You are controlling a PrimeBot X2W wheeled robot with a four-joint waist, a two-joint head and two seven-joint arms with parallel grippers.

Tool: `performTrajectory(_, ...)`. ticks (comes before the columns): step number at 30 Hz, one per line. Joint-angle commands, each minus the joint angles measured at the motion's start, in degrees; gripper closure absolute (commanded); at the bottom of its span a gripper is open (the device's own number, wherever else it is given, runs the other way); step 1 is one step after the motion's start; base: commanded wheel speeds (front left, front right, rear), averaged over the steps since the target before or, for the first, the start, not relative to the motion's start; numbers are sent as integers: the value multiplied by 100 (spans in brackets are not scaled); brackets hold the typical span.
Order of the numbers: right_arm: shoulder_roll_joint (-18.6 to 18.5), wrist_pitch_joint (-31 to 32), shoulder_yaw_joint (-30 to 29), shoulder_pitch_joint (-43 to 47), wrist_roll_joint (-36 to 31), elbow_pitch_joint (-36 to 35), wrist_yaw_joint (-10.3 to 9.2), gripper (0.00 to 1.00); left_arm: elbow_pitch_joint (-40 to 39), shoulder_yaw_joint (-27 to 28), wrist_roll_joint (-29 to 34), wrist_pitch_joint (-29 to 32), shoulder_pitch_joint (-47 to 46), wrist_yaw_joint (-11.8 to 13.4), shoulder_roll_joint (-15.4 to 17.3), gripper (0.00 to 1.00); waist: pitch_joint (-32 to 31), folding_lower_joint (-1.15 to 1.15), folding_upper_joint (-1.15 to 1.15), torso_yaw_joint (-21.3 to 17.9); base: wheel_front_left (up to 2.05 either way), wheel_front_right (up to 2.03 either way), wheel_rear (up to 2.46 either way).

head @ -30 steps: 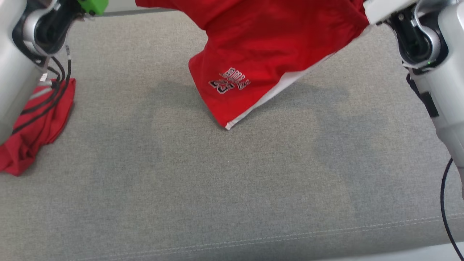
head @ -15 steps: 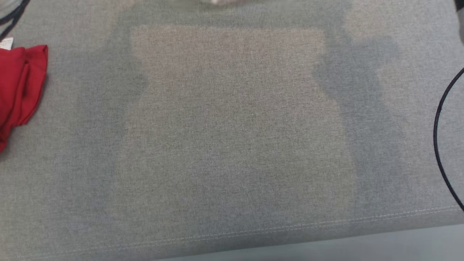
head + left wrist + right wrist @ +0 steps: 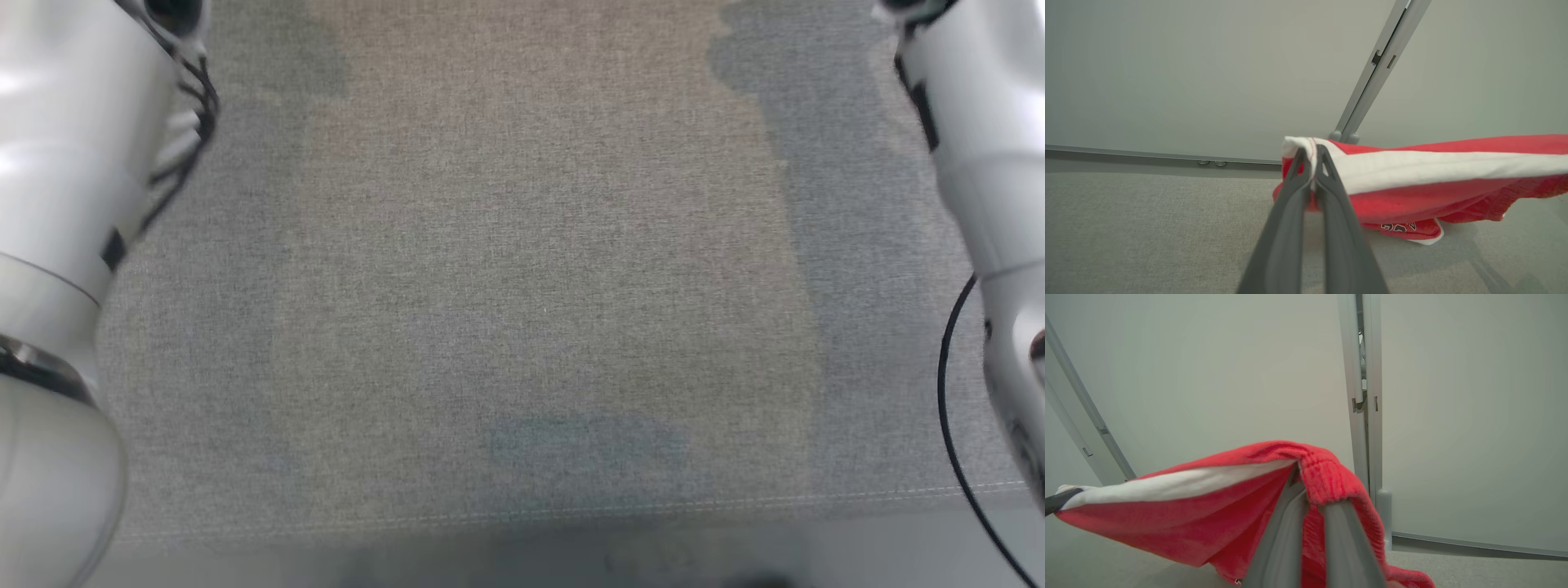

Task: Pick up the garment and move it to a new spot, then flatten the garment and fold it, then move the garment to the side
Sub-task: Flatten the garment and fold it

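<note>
Grey woven upholstery [image 3: 539, 286] is lying beneath the robot's head camera, framed by the left forearm [image 3: 65, 163] and the right forearm [image 3: 980, 147]. The red garment [image 3: 1433, 192] is hanging in the air farther out, in front of a plain pale wall [image 3: 1167, 73].

The left gripper [image 3: 1312, 161] is pinching one end of the white side stripe, its dark fingers pressed together on the cloth. The right gripper [image 3: 1306, 486] is clamping the opposite end, with red fabric draping over one finger.

The two arms are holding their ends well apart, so the stripe is running nearly straight between them. The rest is drooping below it, and a printed leg [image 3: 1404, 228] is sagging down to the cushion. Whether it is touching cannot be told.

Judging by this spread, two-point hold, the robot is carrying the garment to its new spot and keeping it open, so that it can be lowered flat rather than in a heap. Flattening, folding and setting aside are all yet to come.
</note>
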Motion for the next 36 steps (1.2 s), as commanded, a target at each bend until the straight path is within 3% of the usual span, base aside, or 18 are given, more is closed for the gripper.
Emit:
performTrajectory(1,-50,-9,73,271,125,-100,-9,100,26,0,-16,-60,237,-22,-67,100,186,-1,0,133,0,0,0)
performTrajectory(6,-188,-9,430,1323,744,-674,-6,100,-118,30,163,-279,933,-56,-100,100,125,-1,0,145,0,0,0)
performTrajectory(10,-356,-9,721,2255,1292,-1300,-6,100,-708,667,662,-297,1499,-11,114,100,29,-1,0,129,0,0,0)
performTrajectory(16,-662,-9,1136,3663,1692,-2103,-5,100,-2537,2048,1950,-294,3181,469,383,100,-388,-1,0,90,0,0,0)
performTrajectory(20,-885,-9,1300,4450,1819,-2407,-5,100,-3758,2526,2599,-294,4618,762,417,100,-743,-1,0,76,0,0,0)
performTrajectory(29,-1164,312,1283,6109,1938,-2698,-5,100,-5431,2264,2826,-65,7209,1292,792,100,-1500,-1,0,52,0,0,0)
performTrajectory(36,-1042,869,789,7227,1793,-3015,-6,100,-6278,2001,2653,450,8251,1695,1079,100,-1862,-1,0,43,0,0,0)
